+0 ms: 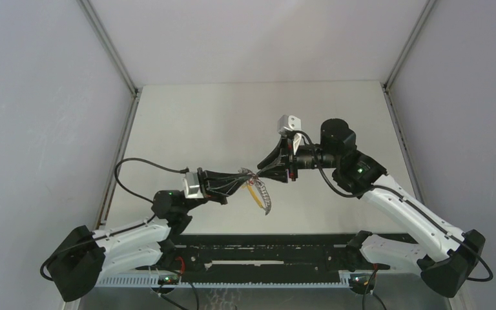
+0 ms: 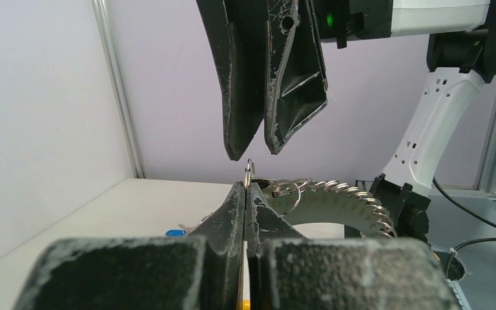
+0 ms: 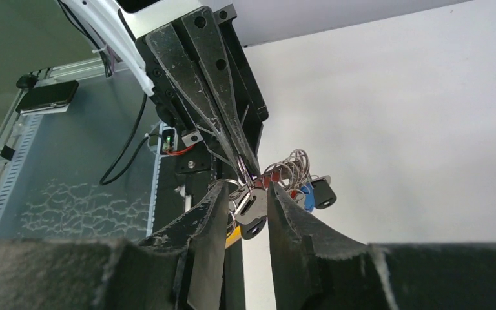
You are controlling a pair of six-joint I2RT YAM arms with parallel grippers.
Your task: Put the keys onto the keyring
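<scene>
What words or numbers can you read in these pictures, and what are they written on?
No text can be read in any view.
keys: no mark can be made out on their heads.
keyring: nothing written that shows.
left gripper and right gripper: only pale scuffs, no label.
dark flat device on the frame rail: too small to read anything on it.

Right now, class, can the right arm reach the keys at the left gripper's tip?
Probably yes: the right gripper, jaws apart, flanks a black-headed key with nothing between, while the shut left gripper holds the keyring.
</scene>
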